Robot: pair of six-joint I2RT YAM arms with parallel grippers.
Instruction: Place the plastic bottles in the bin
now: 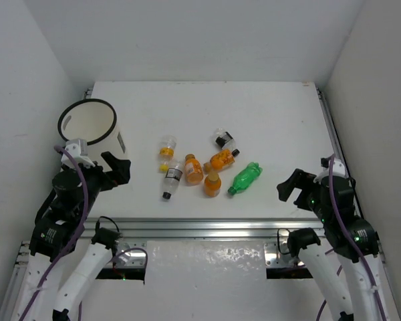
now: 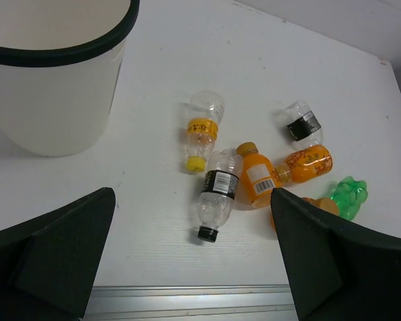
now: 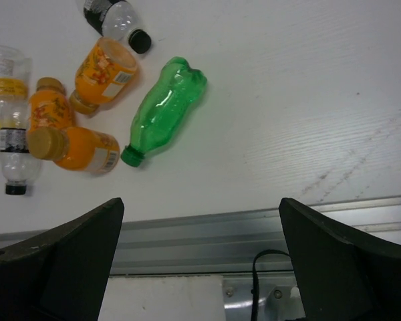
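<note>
The bin (image 1: 111,137) stands upright at the table's (image 1: 267,114) 10 o'clock corner: white wall, thin black rim, no bottle showing inside. At its 5 o'clock hangs the left gripper (image 1: 115,170), claw spread wide, holding nothing.

Six bottles lie on their sides and an orange one stands upright in a loose heap near the table's middle, toward 6 o'clock. Leftmost is the yellow-cap bottle (image 1: 166,148), clear with an orange band, its cap just beside the next one. That's the black-cap bottle (image 1: 172,177), clear with a dark label, lying against the first of three orange bottles (image 1: 193,169). At the heap's 12 o'clock lies a clear black-label bottle (image 1: 224,139). At its 4 o'clock edge lies the green bottle (image 1: 245,178), cap toward 7 o'clock. The right gripper (image 1: 291,186) moves at the green one's 3 o'clock, also spread and empty.

First pick, I reckon. The yellow-cap bottle looks best for the left arm, since it's nearest the bin and its body is clear of the rest. Come straight down and close across the band, not along it, or it'll roll. Squeeze gently, because it looks light and crushable.
</note>
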